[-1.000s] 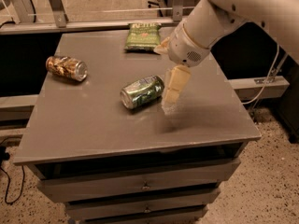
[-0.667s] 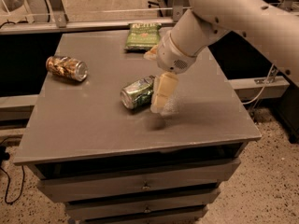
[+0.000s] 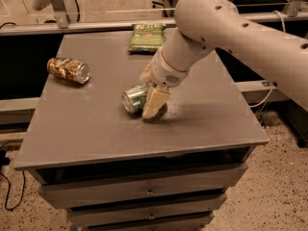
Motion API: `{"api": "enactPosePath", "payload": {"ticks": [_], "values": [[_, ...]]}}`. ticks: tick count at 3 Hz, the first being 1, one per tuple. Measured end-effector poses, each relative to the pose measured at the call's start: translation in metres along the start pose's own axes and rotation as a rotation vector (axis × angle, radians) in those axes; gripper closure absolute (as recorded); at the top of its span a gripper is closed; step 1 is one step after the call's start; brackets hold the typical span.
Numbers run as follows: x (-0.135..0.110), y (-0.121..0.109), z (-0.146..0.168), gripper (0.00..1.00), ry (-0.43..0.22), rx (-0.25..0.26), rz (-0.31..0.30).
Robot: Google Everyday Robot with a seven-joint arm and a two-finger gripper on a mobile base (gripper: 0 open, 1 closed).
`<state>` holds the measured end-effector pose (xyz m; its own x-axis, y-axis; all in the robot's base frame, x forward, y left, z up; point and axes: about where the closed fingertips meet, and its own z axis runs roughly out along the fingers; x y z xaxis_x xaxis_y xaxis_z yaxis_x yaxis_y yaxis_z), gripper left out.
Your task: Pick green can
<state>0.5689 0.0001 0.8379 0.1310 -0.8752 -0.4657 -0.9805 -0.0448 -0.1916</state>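
The green can [image 3: 134,98] lies on its side near the middle of the grey table [image 3: 96,129], its silver end facing front left. My gripper [image 3: 153,104] hangs down from the white arm and sits right against the can's right end, its near finger [image 3: 155,102] reaching down to the table top and covering part of the can. The far side of the gripper is partly hidden behind the wrist.
A brown and gold patterned can [image 3: 68,70] lies on its side at the table's left. A flat green chip bag [image 3: 147,36] lies at the back edge. The table has drawers below. A metal rail runs behind it.
My arm has moved left and down, and the gripper has gone from just right of the can to directly against it. The can has not visibly shifted.
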Motion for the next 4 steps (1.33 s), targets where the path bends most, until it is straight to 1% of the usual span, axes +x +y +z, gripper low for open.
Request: {"api": "enactPosePath", "payload": {"ticks": [1,2,3,4], "values": [[0.000,-0.004,0.002,0.54,0.014,0.010,0.007],[-0.007,-0.010,-0.013,0.77,0.005,0.041,0.000],[-0.010,-0.020,-0.055,1.00,-0.021,0.099,-0.004],[-0.005,-0.029,-0.101,1.00,-0.062,0.146,0.007]]}}
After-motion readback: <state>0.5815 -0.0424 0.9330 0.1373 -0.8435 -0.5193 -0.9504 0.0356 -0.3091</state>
